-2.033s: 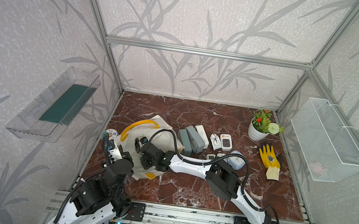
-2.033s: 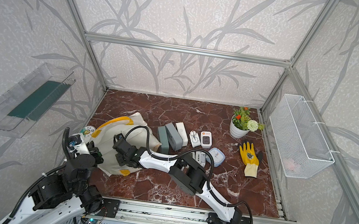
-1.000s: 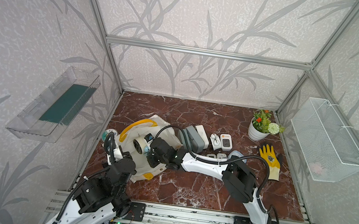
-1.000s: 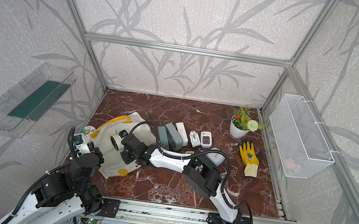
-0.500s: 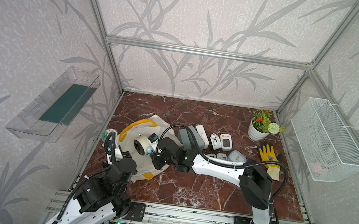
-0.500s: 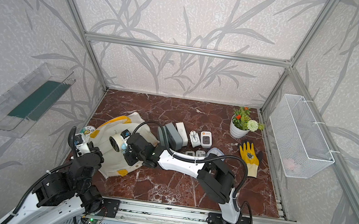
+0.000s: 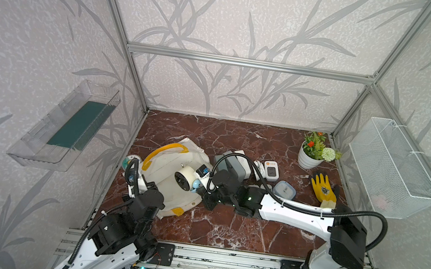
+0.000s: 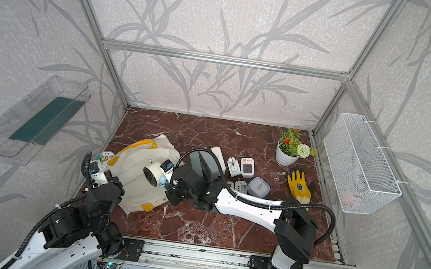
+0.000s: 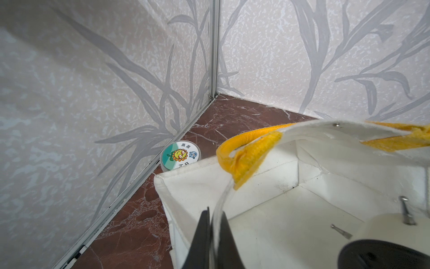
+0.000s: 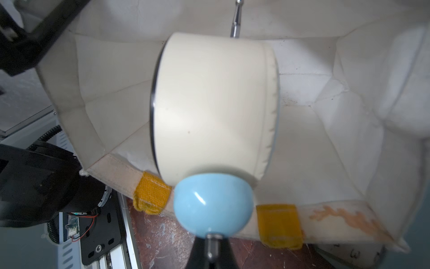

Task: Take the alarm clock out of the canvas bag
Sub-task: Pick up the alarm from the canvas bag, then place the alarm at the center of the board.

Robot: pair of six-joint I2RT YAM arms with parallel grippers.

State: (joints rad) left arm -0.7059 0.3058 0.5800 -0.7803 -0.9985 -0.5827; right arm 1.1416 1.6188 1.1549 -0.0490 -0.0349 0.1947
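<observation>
Over the bag's mouth, near the bench's left edge: the alarm clock (image 7: 184, 180) hangs from my right gripper (image 10: 213, 244). The right wrist view shows the open inside of the canvas bag (image 7: 164, 162) behind it.
Right gripper: clenched on the short metal stem of one blue bell (image 10: 213, 205). The whole clock dangles from that single point.
Left gripper (image 9: 213, 217): clamped on the bag's rim, with a fold of cloth pinched between the jaws, close to a yellow handle (image 9: 251, 149).
Bag: slumped on the marble bench (image 7: 224, 228) by its left edge, its mouth gaping. Yellow patches (image 10: 151, 195) sit on the rim nearest the front edge.
Done, as I judge it: the clock is gripped and raised off the bag's floor, and the held bell is about level with the rim.
Left to do: carry the clock past the rim to bare marble, set it down and let go. In both top views it overlaps the bag, so I do not count it as out yet.
Clock's look: a cream drum body with a thin dark line around each end. It has a dark face, pale blue glossy bells and thin metal feet (image 9: 406, 212).
Handling: it is hard and smooth and held well off-centre, so I expect it could swing or twist on the stem.
</observation>
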